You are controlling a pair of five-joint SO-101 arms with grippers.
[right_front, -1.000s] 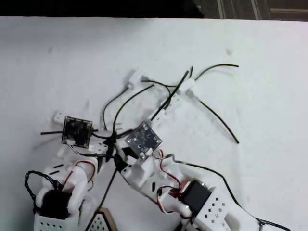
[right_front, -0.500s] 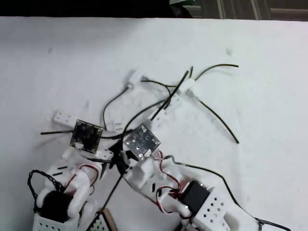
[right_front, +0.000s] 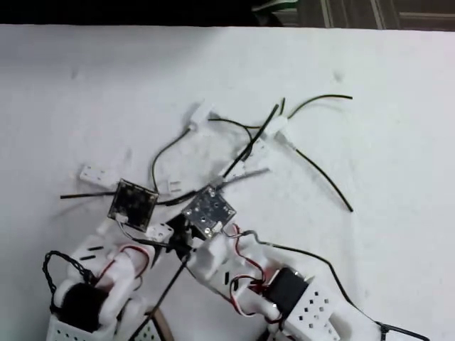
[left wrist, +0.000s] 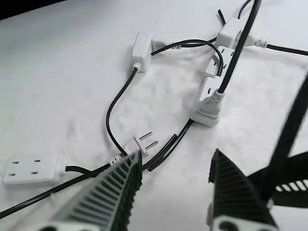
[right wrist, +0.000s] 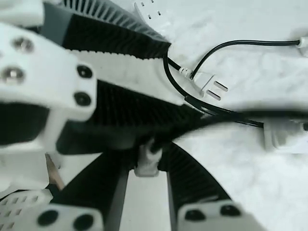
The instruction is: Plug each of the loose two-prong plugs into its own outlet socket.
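My left gripper [left wrist: 175, 159] hovers open just above the table, one fingertip beside a loose white two-prong plug [left wrist: 144, 143] on a black cord. A white outlet socket [left wrist: 29, 168] lies flat to one side of it. That plug [right_front: 173, 187] and socket [right_front: 96, 174] show in the high view too. My right gripper [right wrist: 147, 155] is shut on another white plug [right wrist: 146, 163], whose black cord [right wrist: 231, 118] bends away loosely. It sits close against the left arm's fingers [right wrist: 115, 41]. The loose plug [right wrist: 208, 85] also lies beyond them.
More white sockets and plugs [right_front: 201, 114] [right_front: 277, 126] [right_front: 234, 170] lie tangled in black cords at mid-table. A long cord [right_front: 323, 177] trails to the right. Both arm bases [right_front: 85, 305] [right_front: 291, 298] crowd the near edge. A dark strip [right_front: 142, 13] borders the far table edge.
The left arm's wrist has shifted right and nearer, toward the right arm. The cord held by the right gripper has lifted and swung, now blurred across mid-table.
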